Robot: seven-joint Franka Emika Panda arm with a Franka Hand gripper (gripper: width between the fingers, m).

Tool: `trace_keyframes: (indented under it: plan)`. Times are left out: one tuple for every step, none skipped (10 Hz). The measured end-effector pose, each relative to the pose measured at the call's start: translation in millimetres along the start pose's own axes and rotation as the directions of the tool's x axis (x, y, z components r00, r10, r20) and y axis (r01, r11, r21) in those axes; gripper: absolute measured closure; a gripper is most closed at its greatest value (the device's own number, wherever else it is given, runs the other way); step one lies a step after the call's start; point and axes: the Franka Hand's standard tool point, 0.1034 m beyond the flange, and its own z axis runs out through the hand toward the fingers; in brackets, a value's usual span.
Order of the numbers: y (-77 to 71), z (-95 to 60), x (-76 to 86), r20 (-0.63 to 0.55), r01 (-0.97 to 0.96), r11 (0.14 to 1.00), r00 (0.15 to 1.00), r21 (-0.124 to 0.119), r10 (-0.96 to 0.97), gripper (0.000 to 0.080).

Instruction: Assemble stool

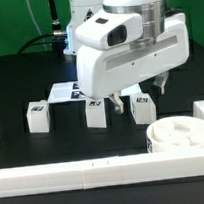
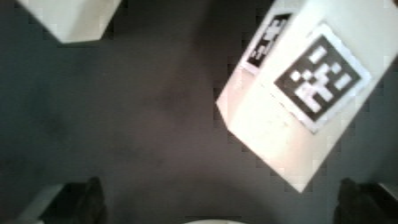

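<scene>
The two-finger gripper [image 1: 140,95] hangs from the bulky white arm [image 1: 125,48] low over the black table [image 1: 18,77]. Its jaws stand wide apart and clasp nothing: in the wrist view the two dark fingertips [image 2: 71,203] sit at opposite edges of the picture with bare tabletop in the gap. The stool lies in loose white plastic pieces, four counted in the exterior view: three legs and one seat. From the exterior view's left to its right, a first short blocky white leg [image 1: 36,117] stands alone, well apart from the arm. A second leg [image 1: 95,113] stands just under the arm's housing, and a third leg [image 1: 143,108] stands near the gripper's fingers. The thick round disc seat [image 1: 181,133] lies flat farthest right, with raised rings moulded into its upper face. The legs form a rough row, apart from one another and from the seat, each bearing small black-and-white square tags. The wrist view shows one such tagged white block [image 2: 302,95] lying off to one side of the spread jaws, and I cannot tell which leg it is. One flat white marker board [image 1: 64,91] lies behind the first two legs. Long white border rails [image 1: 96,173] edge the front and both sides, the seat sitting in the right-hand corner they form
</scene>
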Motion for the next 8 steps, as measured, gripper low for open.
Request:
trace_keyframes:
  plan:
    - [-1.3, 0.2, 0.4, -0.001, -0.062, 0.998, 0.998, 0.007, 0.062, 0.0150]
    - [-2.8, 0.2, 0.9, -0.002, -0.122, 0.992, 0.993, 0.013, 0.122, 0.0150]
    - [-4.7, 0.3, 1.6, -0.003, -0.195, 0.981, 0.981, 0.023, 0.195, 0.0150]
    - [-6.3, 0.4, 2.2, -0.002, -0.248, 0.968, 0.969, 0.032, 0.249, 0.0150]
    - [-7.7, 0.4, 2.8, -0.002, -0.289, 0.956, 0.957, 0.040, 0.290, 0.0150]
    - [-9.2, 0.4, 3.3, 0.000, -0.338, 0.940, 0.941, 0.045, 0.338, 0.0150]
    - [-14.8, 0.7, 4.0, 0.014, -0.472, 0.880, 0.881, 0.046, 0.472, 0.0150]
    - [-16.0, 1.7, 3.8, 0.017, -0.479, 0.877, 0.878, 0.047, 0.478, 0.0150]
